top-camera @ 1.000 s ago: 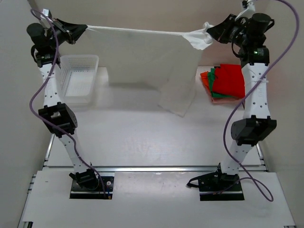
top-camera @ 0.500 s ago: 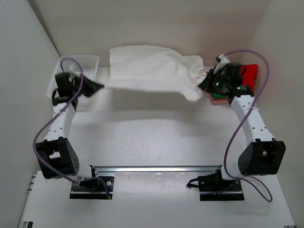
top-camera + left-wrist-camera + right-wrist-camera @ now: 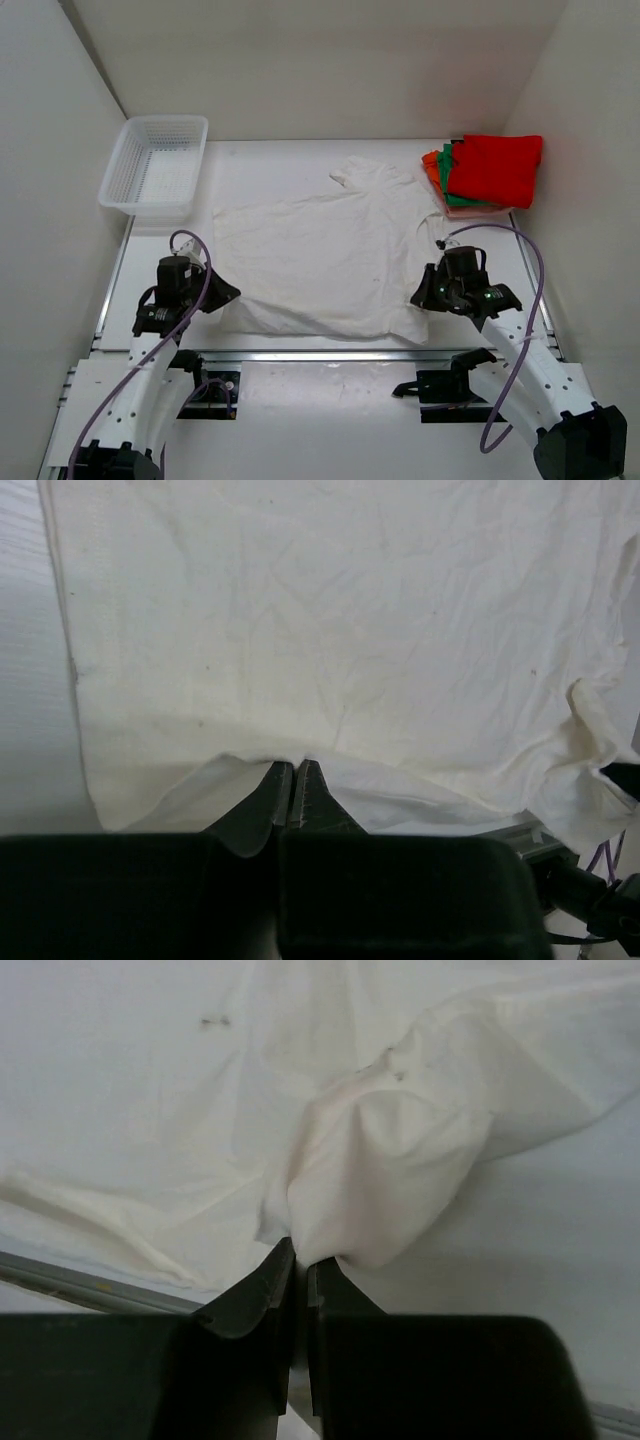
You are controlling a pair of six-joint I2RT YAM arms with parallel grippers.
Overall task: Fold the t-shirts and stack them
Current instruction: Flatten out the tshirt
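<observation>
top: white t-shirt flat, red t-shirt folded | wrists: left gripper, right gripper clamped on white edge

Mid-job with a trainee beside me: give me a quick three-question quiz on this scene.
1. True or false: the white t-shirt lies spread out on the table.
2. What does the left gripper pinch? A) a basket rim B) the white t-shirt's near edge C) nothing
3. Fill in: the red t-shirt tops the folded pile at the table's far ____ corner.
Key: 1 true; 2 B; 3 right.
</observation>
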